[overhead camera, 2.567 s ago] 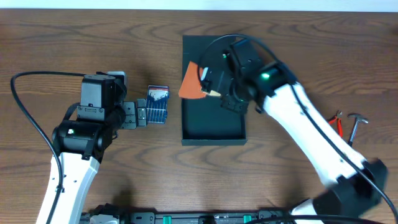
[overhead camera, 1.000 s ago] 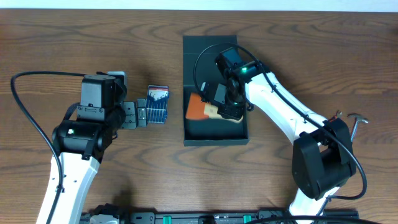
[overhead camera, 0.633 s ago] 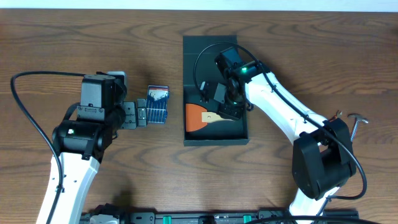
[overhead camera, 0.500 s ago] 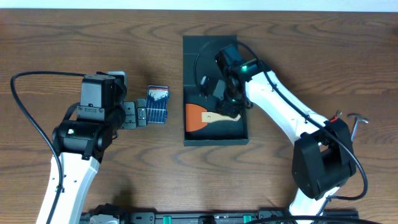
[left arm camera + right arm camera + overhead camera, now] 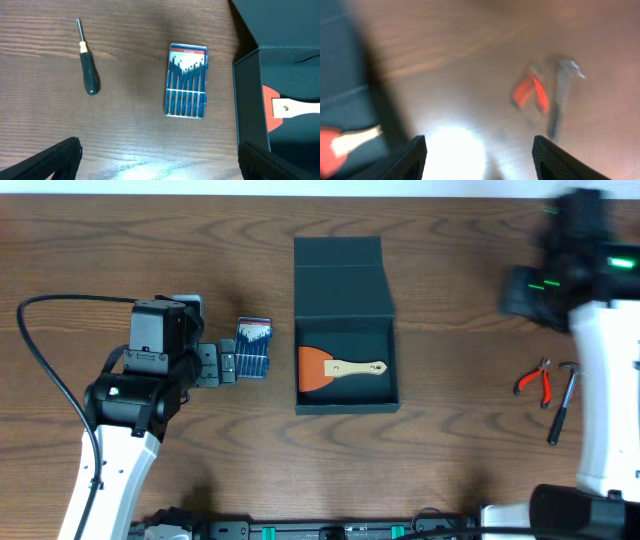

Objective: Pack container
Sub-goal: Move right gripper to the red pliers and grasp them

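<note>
- One wooden table (image 5: 120,240) carries everything; two arms stand at it.
- The left gripper (image 5: 222,366) hovers just left of the bit case; in the left wrist view its fingers (image 5: 55,160) are spread wide with nothing between them.
- The right gripper (image 5: 480,150) hangs over bare wood at the far right; its view is blurred, but the fingers (image 5: 415,155) stand apart and empty.
- The dark teal container (image 5: 345,330) sits at the table's middle, its lid flap folded back flat.
- An orange-bladed scraper (image 5: 335,368) lies inside; its wooden handle points right.
- The blue screwdriver-bit case (image 5: 253,348) lies between left gripper and container.
- A hammer (image 5: 562,402) and red-handled pliers (image 5: 533,380) lie side by side, well right of the container.
- A dark-handled screwdriver (image 5: 87,62) lies left of the case.
</note>
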You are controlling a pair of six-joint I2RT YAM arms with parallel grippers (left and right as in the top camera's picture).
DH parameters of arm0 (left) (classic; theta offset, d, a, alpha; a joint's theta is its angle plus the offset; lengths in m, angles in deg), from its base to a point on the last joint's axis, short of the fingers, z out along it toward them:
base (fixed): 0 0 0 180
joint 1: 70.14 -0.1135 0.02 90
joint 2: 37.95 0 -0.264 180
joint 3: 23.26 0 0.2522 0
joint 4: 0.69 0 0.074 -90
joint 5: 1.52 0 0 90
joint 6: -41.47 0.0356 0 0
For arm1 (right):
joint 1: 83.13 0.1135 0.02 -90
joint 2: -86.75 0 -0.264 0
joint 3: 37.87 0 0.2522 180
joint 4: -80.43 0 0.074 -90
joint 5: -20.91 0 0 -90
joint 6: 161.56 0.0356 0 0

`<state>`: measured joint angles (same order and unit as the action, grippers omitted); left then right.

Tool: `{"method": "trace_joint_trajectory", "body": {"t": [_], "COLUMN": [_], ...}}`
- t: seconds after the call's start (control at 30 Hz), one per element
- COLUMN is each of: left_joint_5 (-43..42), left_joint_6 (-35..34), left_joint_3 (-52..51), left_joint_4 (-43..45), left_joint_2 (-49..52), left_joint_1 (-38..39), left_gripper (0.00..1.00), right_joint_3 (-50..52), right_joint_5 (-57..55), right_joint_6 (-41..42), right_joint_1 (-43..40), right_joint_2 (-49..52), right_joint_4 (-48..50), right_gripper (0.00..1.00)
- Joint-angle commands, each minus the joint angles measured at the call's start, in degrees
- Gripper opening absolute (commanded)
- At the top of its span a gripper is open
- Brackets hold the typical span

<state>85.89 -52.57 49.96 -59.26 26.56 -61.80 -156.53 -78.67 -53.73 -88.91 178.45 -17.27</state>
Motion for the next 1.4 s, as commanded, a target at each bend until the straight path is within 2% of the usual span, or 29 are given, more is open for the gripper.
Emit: {"method": "trace_joint_trajectory", "body": {"t": [0.0, 0.13, 0.33, 0.5, 0.7, 1.37], "left_joint_5": [0.87, 0.87, 0.87, 0.90, 0.90, 0.87], "left_joint_6": [0.96, 0.94, 0.94, 0.96, 0.98, 0.96], "left_joint_3": [1.27, 1.27, 1.27, 1.27, 1.25, 1.25], "left_joint_4": [-0.15, -0.15, -0.17, -0.59, -1.46, -1.42], "left_joint_2": [0.22, 0.22, 0.22, 0.22, 0.22, 0.22], "left_joint_1": [-0.28, -0.28, -0.28, -0.28, -0.28, -0.28], "left_gripper": [0.99, 0.99, 0.98, 0.98, 0.98, 0.98], "right_joint_3": [2.34, 10.54, 25.55, 34.29, 42.18, 43.85], "right_joint_5": [-2.01, -1.51, -0.04, -0.11, -0.04, 0.26], "right_joint_6": [12.63, 13.00, 12.13, 8.90, 8.68, 7.76], "right_joint_1": [-7.04, -12.63, -14.71, -14.71, -14.93, -15.30], "right_joint_2": [0.59, 0.59, 0.61, 0.61, 0.87, 10.82], "right_joint_4": [-1.51, 2.86, 14.60, 24.90, 34.73, 42.03], "right_gripper": [0.70, 0.78, 0.73, 0.74, 0.78, 0.77]}}
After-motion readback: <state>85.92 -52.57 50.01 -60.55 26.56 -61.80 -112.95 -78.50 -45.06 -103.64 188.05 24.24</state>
